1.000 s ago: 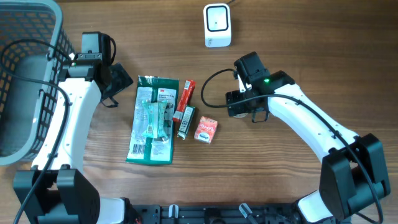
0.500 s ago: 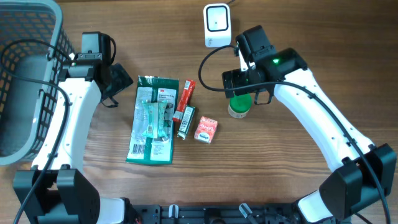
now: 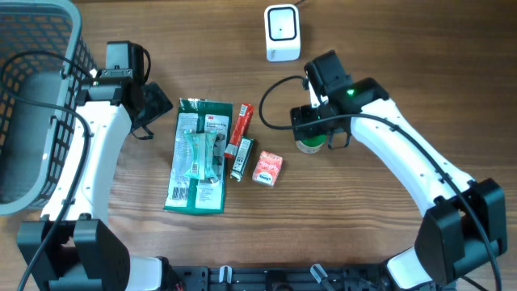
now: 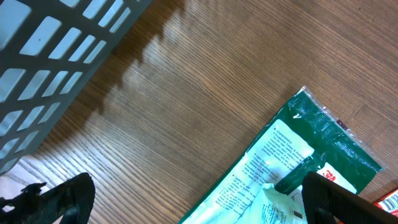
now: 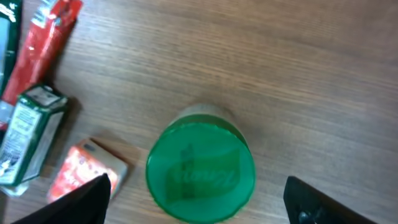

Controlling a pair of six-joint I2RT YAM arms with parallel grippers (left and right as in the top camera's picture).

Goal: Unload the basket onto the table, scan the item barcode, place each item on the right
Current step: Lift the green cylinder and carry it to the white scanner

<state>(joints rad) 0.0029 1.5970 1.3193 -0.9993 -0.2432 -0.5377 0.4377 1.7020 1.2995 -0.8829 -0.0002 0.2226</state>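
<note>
Right claw (image 5: 199,200): fingers spread wide, poised over the green-lidded jar (image 5: 200,171), one finger on each side, neither touching the lid.
Green-lidded jar: upright on the wooden surface (image 3: 388,65), just right of a small red box (image 3: 267,169), apart from the white scanner (image 3: 283,32).
Left claw (image 4: 202,199): fingers wide apart, holding nothing, above bare wood by the green packet (image 3: 199,155).
Grey basket (image 3: 32,105): at the left edge.

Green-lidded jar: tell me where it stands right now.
Overhead, the green-lidded jar stands upright right of centre, just right of the small red box and below the white scanner; the right gripper hovers over it, fingers open.
</note>
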